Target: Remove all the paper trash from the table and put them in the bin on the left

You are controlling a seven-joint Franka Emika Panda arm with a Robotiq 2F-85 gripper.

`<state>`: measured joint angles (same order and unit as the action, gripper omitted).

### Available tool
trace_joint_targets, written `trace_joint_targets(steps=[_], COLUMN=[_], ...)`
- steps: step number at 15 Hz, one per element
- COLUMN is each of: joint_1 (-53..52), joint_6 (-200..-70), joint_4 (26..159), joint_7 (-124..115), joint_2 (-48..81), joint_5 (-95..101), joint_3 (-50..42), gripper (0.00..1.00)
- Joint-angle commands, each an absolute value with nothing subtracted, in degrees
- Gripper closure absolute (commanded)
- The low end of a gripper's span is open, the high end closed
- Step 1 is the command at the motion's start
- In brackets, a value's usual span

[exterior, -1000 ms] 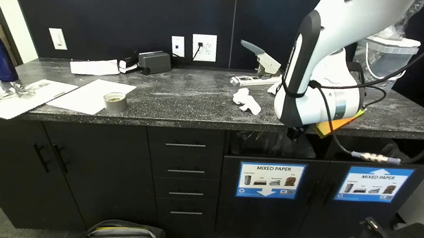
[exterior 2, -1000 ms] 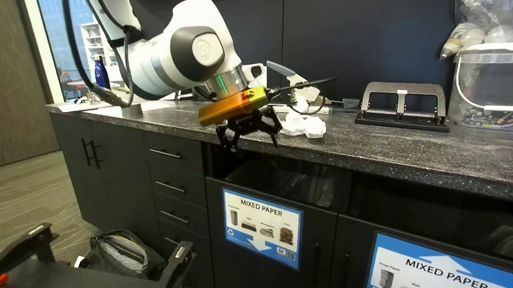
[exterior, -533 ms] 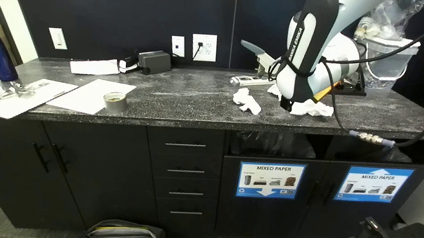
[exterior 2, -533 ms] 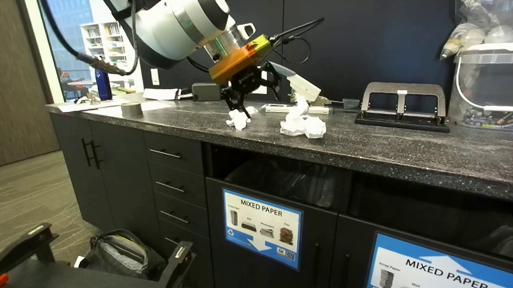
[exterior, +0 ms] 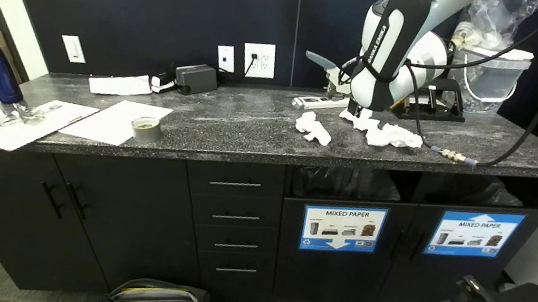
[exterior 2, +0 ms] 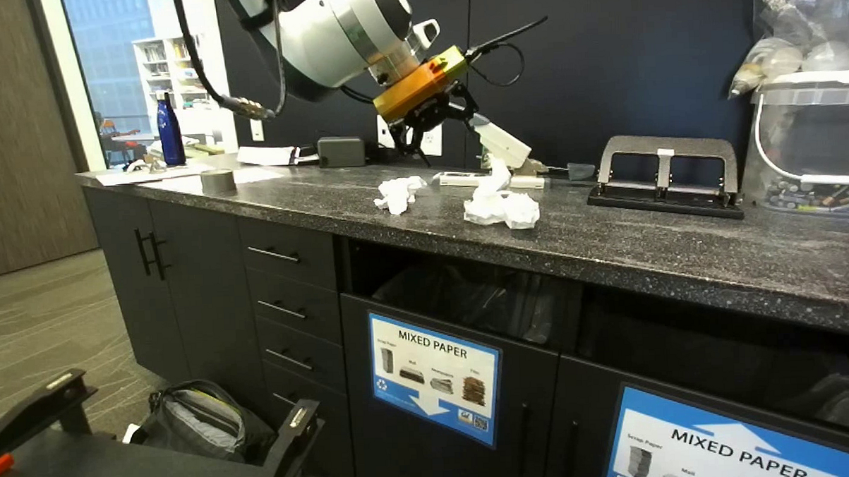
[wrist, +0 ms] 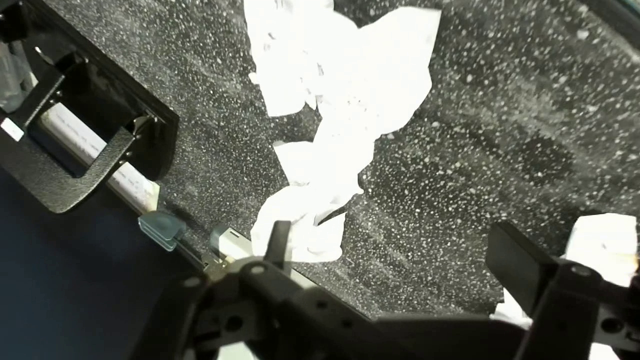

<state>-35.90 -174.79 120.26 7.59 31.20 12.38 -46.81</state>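
We're facing unfinished pickups: crumpled paper scraps (exterior: 395, 136) lying on the table (exterior: 238, 123), above left MIXED PAPER bin (exterior: 343, 228), contents not showing. Hand (wrist: 390, 245) is hanging spread wide, holding nothing.

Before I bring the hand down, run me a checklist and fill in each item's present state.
1. Hand open: ok, jaws wide apart.
2. Hand off the small paper scrap: ok, a gap shows in an exterior view.
3. Larger paper heap between the fingertips: not ok; most lies beyond them in the wrist view.
4. Clearance to the stapler-like device: cannot tell; hand overlaps it in an exterior view.
5. Bin at left in both exterior views open: ok, liner showing through the gap.
6. Number of scraps in the heap: cannot tell; they run together.
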Motion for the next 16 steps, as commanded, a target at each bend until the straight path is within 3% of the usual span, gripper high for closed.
trace_joint_targets(steps=[1, 16], joint_1=[-24.8, 3.0], joint_6=[-171.5, -138.1], joint_4=[108.5, 65.0], joint_7=[4.2, 4.7], joint_2=[35.9, 55.3], joint_5=[13.0, 10.6], joint_3=[-37.1, -11.8], gripper=[0.00, 0.00])
